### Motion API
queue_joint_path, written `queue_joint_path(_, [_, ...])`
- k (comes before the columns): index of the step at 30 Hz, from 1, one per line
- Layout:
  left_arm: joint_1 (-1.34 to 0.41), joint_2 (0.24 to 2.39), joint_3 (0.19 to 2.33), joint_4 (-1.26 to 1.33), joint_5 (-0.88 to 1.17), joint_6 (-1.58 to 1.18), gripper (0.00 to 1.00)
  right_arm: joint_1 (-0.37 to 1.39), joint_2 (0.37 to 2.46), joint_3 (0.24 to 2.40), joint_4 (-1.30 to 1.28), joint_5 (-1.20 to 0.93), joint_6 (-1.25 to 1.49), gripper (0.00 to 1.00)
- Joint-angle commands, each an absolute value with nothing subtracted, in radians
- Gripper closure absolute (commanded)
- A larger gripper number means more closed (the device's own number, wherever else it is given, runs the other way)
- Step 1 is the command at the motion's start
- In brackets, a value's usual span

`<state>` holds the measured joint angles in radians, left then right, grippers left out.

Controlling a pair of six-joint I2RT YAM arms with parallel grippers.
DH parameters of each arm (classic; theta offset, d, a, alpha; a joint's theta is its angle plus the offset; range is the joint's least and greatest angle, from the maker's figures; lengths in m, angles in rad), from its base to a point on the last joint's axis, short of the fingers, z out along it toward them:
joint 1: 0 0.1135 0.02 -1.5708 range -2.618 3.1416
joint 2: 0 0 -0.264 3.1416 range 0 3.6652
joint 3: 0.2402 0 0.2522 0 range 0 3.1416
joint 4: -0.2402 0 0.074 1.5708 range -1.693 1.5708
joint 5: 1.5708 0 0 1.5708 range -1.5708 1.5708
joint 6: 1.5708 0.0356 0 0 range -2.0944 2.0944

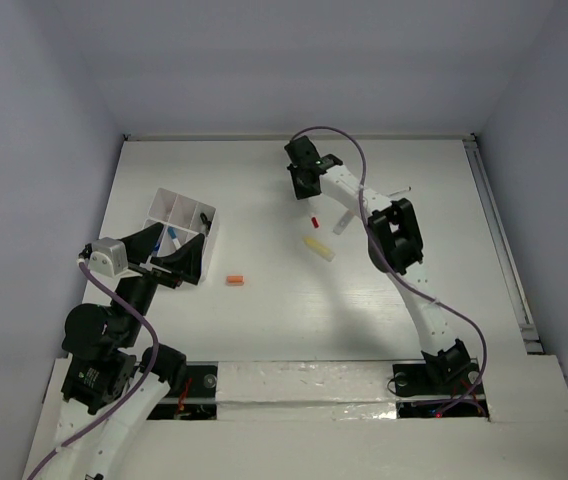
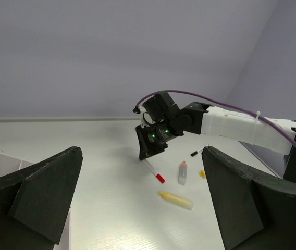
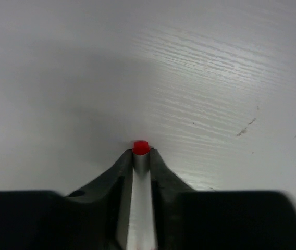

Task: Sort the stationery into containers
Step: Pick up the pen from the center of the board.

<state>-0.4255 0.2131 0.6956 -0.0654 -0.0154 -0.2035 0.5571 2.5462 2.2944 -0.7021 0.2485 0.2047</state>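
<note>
We count one white box (image 1: pixel 189 203) on the left of the table (image 1: pixel 264 330), split by thin walls; the left gripper (image 1: pixel 174 248) covers its near side, so we cannot count the compartments. Three items show inside it: a blue-tipped one (image 1: pixel 172 236), another blue one and a black one (image 1: pixel 206 217). The left gripper hangs at the box's near edge, fingers spread wide with nothing between them. The right gripper (image 1: pixel 307 190), farther back and near the middle, is clamped on one red-capped pen (image 3: pixel 140 198). The pen's red cap points to the front, and we cannot tell whether it touches the table. Five loose items lie on the table. One cream tube (image 1: pixel 317 248) is just in front of the held pen. One orange piece (image 1: pixel 234 280) lies between the tube and the box. One small clear item with an orange tip (image 2: pixel 182 172) and one yellow bit (image 2: pixel 202 173) lie side by side, and one thin black-capped pen (image 2: pixel 200 151) lies behind them.
</note>
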Motion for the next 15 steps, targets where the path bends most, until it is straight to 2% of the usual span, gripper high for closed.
queue_joint_path(1, [-0.422, 0.207, 0.703, -0.025, -0.012, -0.207, 0.01, 0.561, 2.572, 2.27, -0.787, 0.23, 0.153, 0.88])
queue_joint_path(3, [-0.422, 0.21, 0.701, -0.025, -0.012, -0.207, 0.01, 0.561, 2.559, 2.263, -0.752, 0.256, 0.138, 0.98])
queue_joint_path(4, [-0.422, 0.21, 0.701, -0.025, -0.012, -0.207, 0.01, 0.561, 2.545, 2.25, -0.724, 0.265, 0.124, 1.0])
queue_joint_path(10, [-0.422, 0.215, 0.701, -0.026, -0.014, -0.207, 0.01, 0.561, 2.343, 2.083, -0.402, 0.298, 0.041, 1.0])
queue_joint_path(15, [-0.413, 0.218, 0.701, -0.023, -0.008, -0.207, 0.01, 0.597, 2.093, 1.837, -0.025, 0.063, 0.145, 1.0])
